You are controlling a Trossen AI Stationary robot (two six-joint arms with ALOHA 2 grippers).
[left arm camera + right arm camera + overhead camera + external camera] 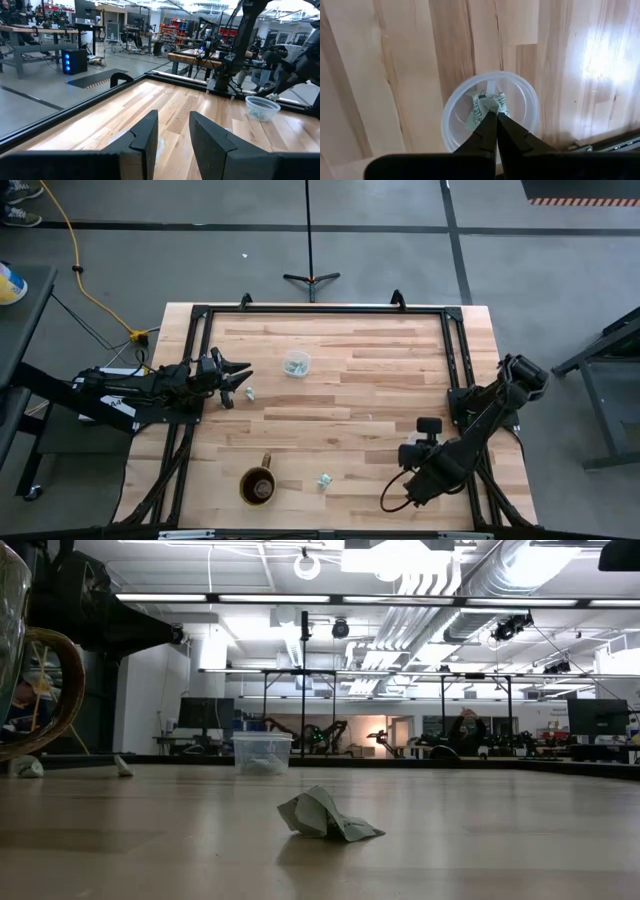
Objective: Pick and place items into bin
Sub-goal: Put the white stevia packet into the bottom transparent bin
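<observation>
Small pale green-and-white pieces lie on the wooden table: one (250, 392) just by my left gripper, one (325, 479) near a brown mug, crumpled and close in the low view (325, 815), and a tiny one (368, 417) mid-table. A clear cup (296, 363) (262, 107) holding pieces stands toward the far side. My left gripper (238, 376) (172, 135) is open at the table's left side and touches nothing. My right gripper (496, 116) is near the right-hand near corner, shut on a piece directly over a second clear cup (490, 112). The arm hides that cup in the high view. My right gripper pinches a green-and-white piece (490, 104) between its two fingertips, coming from above and pointing down. The piece sits at the tips over the middle of the clear cup's mouth (525, 100). Whether it touches the cup's bottom cannot be told.
A brown mug (258, 485) (30, 660) stands near the near edge. A black frame rail (320, 310) runs around the tabletop, and its right side passes close to my right gripper (605, 142). Two more small pieces (122, 766) show in the low view's left.
</observation>
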